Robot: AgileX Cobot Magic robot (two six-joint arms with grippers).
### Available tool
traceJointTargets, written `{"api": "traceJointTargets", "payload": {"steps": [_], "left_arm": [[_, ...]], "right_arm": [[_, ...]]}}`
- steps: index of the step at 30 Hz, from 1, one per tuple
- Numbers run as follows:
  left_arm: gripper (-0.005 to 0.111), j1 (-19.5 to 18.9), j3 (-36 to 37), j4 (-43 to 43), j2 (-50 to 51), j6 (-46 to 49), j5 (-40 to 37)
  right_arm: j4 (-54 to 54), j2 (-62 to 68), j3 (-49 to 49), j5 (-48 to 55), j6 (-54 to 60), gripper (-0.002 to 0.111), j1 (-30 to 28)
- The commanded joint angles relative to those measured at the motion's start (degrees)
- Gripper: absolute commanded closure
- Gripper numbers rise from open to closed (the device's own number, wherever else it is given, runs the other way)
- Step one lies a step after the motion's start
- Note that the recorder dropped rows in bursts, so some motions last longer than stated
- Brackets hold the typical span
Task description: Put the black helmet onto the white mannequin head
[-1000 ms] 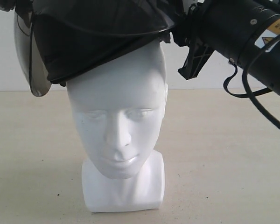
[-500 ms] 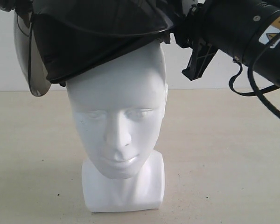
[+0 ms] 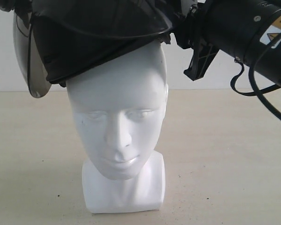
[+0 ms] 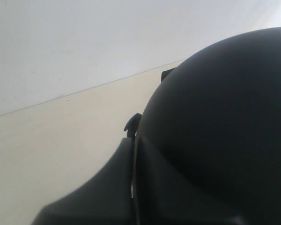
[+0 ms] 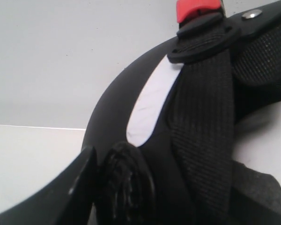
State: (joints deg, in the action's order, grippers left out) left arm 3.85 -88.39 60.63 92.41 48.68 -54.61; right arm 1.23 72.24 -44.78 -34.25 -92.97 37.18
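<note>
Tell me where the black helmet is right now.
In the exterior view the black helmet is at top left of centre, sitting tilted on the crown of the white mannequin head, its visor hanging on the view's left.

Diffuse, even light: mild sheen on the white mannequin head [image 3: 119, 117], the black helmet [image 3: 93, 37] above it dark and detail-poor, blurred in the left wrist view.

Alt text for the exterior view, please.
A black helmet rests tilted on top of a white mannequin head, face uncovered. A black robot arm meets it from the upper right, above a beige table.
</note>
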Motion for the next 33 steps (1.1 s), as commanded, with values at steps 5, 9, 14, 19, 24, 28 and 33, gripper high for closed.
{"api": "traceJointTargets", "payload": {"steps": [5, 9, 14, 19, 24, 28, 33], "left_arm": [[0.102, 3.5, 0.1, 6.0, -1.2, 0.4, -15.4], [0.102, 3.5, 0.1, 5.9, -1.7, 0.4, -15.4], [0.102, 3.4, 0.1, 5.9, -2.6, 0.4, -15.4], [0.102, 3.4, 0.1, 5.9, -2.7, 0.4, -15.4], [0.102, 3.4, 0.1, 5.9, -2.7, 0.4, -15.4], [0.102, 3.4, 0.1, 6.0, -2.7, 0.4, -15.4], [0.102, 3.5, 0.1, 6.0, -2.7, 0.4, -15.4]], "right_arm": [[7.8, -0.1, 0.8, 9.0, 6.5, 0.067, -0.1], [8.1, -1.9, 0.8, 9.0, 8.0, 0.067, -0.1], [8.3, -3.1, 0.8, 9.1, 8.1, 0.063, -0.1], [8.3, -4.8, 0.8, 11.7, 8.1, 0.058, -0.1], [8.3, -6.4, 0.8, 18.2, 8.3, 0.058, -0.1], [8.3, -6.4, 0.8, 19.3, 9.2, 0.058, -0.1], [8.3, -6.4, 0.8, 21.0, 9.6, 0.058, -0.1]]}}
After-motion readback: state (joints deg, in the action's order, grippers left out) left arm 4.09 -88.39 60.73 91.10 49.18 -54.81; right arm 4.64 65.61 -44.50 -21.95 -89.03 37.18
